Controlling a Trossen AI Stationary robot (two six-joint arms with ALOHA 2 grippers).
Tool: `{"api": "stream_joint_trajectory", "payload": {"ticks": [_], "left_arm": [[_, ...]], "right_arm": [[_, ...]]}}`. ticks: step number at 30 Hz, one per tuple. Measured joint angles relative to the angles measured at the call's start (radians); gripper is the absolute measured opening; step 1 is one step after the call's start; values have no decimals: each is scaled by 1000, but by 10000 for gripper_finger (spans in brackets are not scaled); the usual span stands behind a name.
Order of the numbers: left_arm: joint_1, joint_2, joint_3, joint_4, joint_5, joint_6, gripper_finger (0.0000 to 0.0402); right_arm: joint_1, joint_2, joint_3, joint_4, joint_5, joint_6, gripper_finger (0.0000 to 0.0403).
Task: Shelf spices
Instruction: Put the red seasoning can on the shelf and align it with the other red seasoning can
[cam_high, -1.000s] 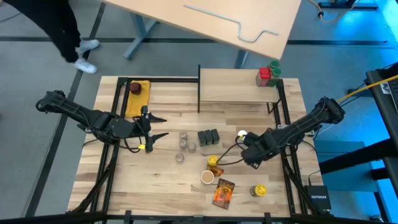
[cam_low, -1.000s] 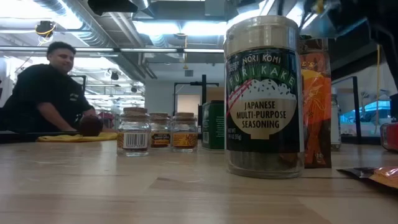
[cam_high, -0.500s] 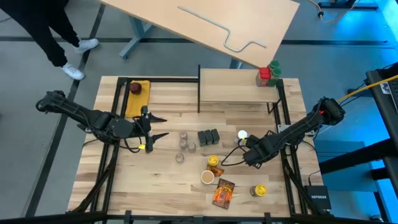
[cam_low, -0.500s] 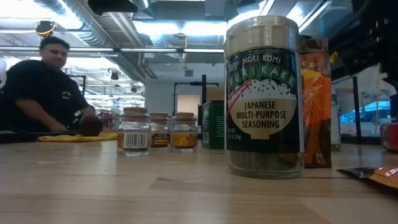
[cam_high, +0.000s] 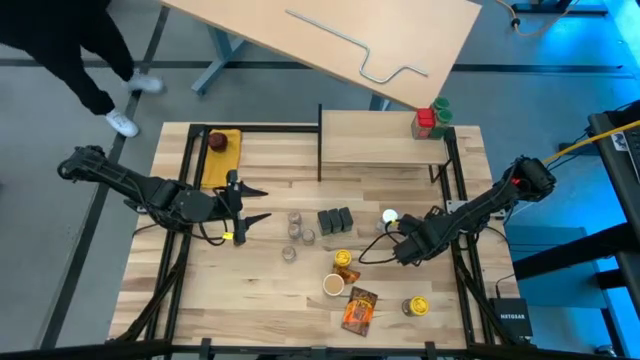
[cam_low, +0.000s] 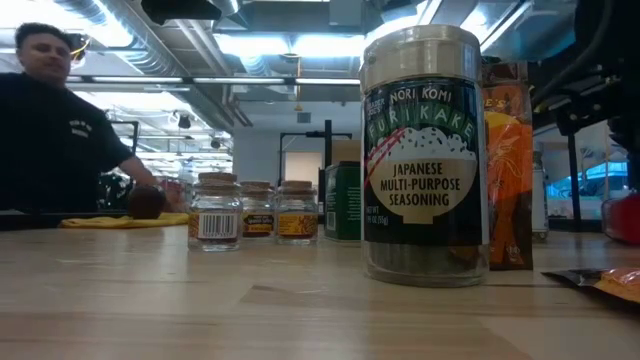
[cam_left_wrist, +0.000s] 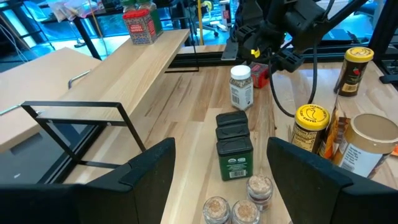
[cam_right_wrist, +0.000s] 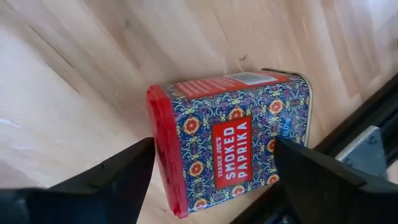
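The spices stand mostly loose on the plank-striped wooden tabletop (cam_high: 200, 290), and only a red box with two green-lidded jars (cam_high: 432, 118) sits on the pale wood shelf on its thin black frame (cam_high: 375, 138) at the far side.

Going left to right, we first have the left tool (cam_high: 243, 207) hovering, fingers spread wide and holding nothing, facing the cluster of four small clear jars (cam_high: 296, 232). Just beyond them stand the three dark rectangular tins (cam_left_wrist: 234, 145) in a row, then a white-lidded jar (cam_left_wrist: 240, 86), a yellow-lidded jar (cam_high: 343, 261), a tan-lidded jar (cam_high: 332, 285) and the orange packet (cam_high: 359, 308) lying flat.

Farthest right, our right tool (cam_high: 392, 244) is low over the tabletop with its fingers spread on either side of a red patterned smoked paprika tin (cam_right_wrist: 233, 140), not yet pinching it. The tin lies on its side close to the black frame rail.

We judge the risk to be here: closing on the slick, flat faces off-centre could make the tin twist or skid against the rail, and a lift toward the shelf could clip the white-lidded jar nearby.
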Motion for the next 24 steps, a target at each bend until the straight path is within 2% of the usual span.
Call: {"api": "stream_joint_trajectory", "payload": {"ticks": [7,13,24], "left_arm": [[0,0,0,0,0,0,249],[0,0,0,1,0,0,249],[0,0,0,1,0,1,249]], "right_arm": [[0,3,100,112,-61,47,328],[0,4,162,233,-53,45,328],[0,4,268,116,-37,26,328]]}}
